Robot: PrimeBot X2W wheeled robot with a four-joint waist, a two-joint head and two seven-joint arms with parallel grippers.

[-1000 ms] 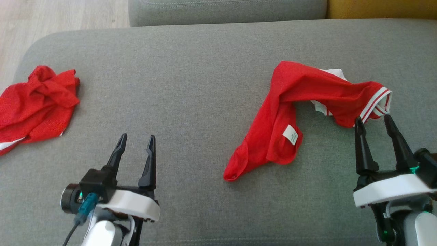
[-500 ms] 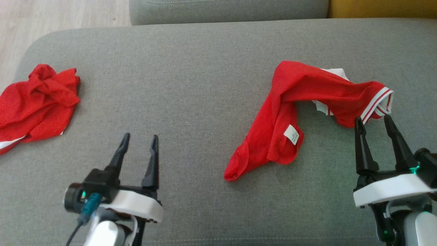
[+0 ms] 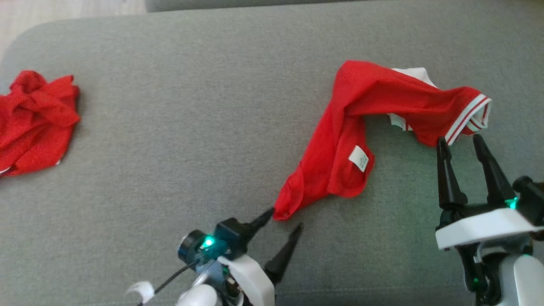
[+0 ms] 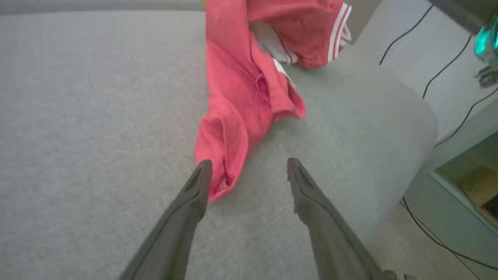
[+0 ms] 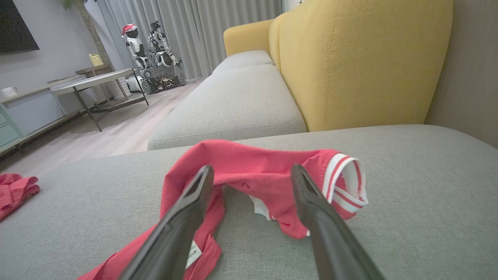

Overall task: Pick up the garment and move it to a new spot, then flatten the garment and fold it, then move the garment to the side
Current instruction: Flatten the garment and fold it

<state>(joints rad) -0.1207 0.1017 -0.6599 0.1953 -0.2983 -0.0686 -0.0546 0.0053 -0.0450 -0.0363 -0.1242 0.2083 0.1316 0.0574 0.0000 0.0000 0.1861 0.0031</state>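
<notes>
Item: red garment point(image 3: 344, 140), crumpled, right of centre on grey sofa cushion point(image 3: 191, 106). My left gripper point(image 3: 285, 217), jaws wide, at its lower tip; my right gripper point(image 3: 458, 138), jaws wide, at its striped cuff.

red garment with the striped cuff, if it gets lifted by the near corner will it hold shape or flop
Probably floppy: the red garment lies in soft twisted folds on the grey cushion, so it would likely hang limp. It looks thin, so likely light. Pushed, it would probably bunch rather than slide on that woven fabric.
</notes>
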